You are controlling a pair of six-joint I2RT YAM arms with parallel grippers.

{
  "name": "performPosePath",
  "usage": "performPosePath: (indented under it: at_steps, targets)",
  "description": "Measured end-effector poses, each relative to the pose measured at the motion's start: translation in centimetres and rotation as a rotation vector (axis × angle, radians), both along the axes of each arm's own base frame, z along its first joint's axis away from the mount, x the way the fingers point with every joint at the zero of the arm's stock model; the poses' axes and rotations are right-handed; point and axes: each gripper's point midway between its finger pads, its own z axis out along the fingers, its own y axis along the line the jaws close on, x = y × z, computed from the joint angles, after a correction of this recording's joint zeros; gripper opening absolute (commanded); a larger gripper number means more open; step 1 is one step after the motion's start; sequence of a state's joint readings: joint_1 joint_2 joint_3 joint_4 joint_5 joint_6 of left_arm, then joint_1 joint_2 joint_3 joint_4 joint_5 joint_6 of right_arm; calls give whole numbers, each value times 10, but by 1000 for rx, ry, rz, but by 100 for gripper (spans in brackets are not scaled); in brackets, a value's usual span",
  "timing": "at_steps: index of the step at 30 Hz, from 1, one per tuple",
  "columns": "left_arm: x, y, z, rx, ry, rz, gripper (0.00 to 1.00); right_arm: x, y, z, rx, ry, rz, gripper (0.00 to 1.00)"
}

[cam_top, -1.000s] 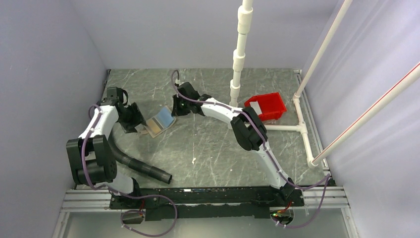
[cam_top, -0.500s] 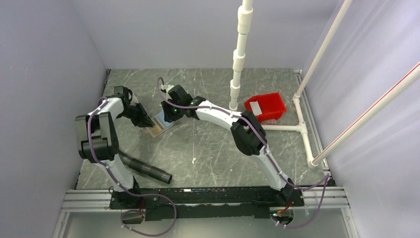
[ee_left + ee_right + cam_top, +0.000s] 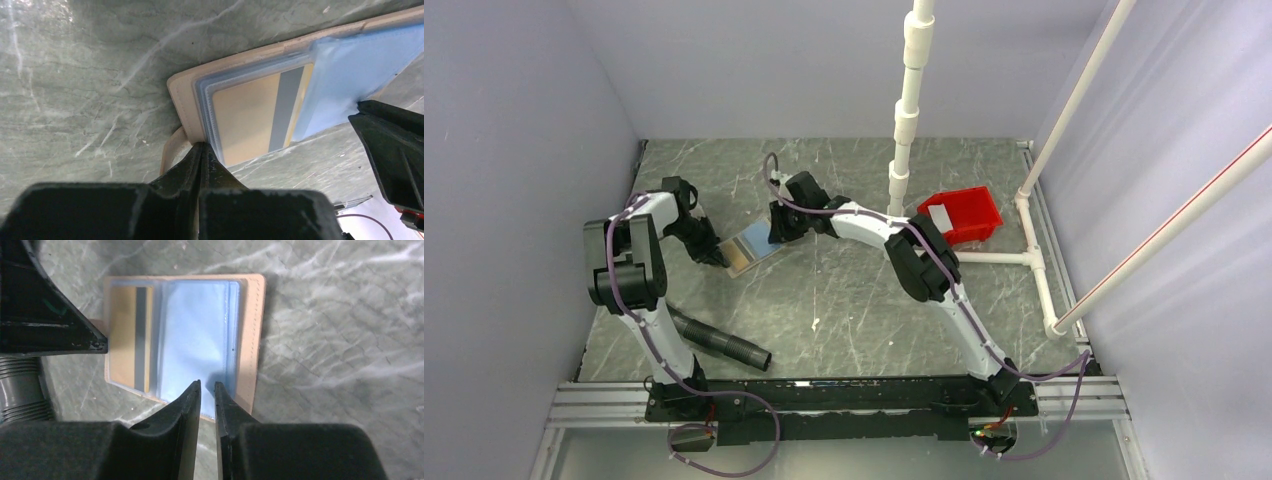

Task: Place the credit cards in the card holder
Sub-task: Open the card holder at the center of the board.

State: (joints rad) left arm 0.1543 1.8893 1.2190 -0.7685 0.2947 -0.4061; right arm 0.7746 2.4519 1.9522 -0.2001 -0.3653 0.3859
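Card holder (image 3: pixel 749 246) lies open on the grey table (image 3: pixel 854 300) in the overhead view, with the left pincer (image 3: pixel 719 254) at its left edge and the right pincer (image 3: pixel 776 234) at its right. A red tray (image 3: pixel 984 205), well apart to the right, holds one pale card (image 3: pixel 940 217).

Left wrist view: the jaws are pressed together on the holder's tan rim beside the snap tab (image 3: pixel 170 150). A tan card (image 3: pixel 250 117) with a grey stripe sits in a clear pocket.

Right wrist view: the jaws stand a narrow slit apart at a blue leaf (image 3: pixel 195 335). Whether they nip it, I cannot tell.
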Motion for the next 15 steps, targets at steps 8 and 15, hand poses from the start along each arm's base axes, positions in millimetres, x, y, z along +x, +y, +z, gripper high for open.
performPosePath:
  at_steps: [8,15]
  targets:
    - [1,2,-1,12,51,-5,27,-19,5,-4,-35,-30,-17,20]
    - [4,6,2,30,30,-5,36,-34,1,-3,-99,-34,-7,33]
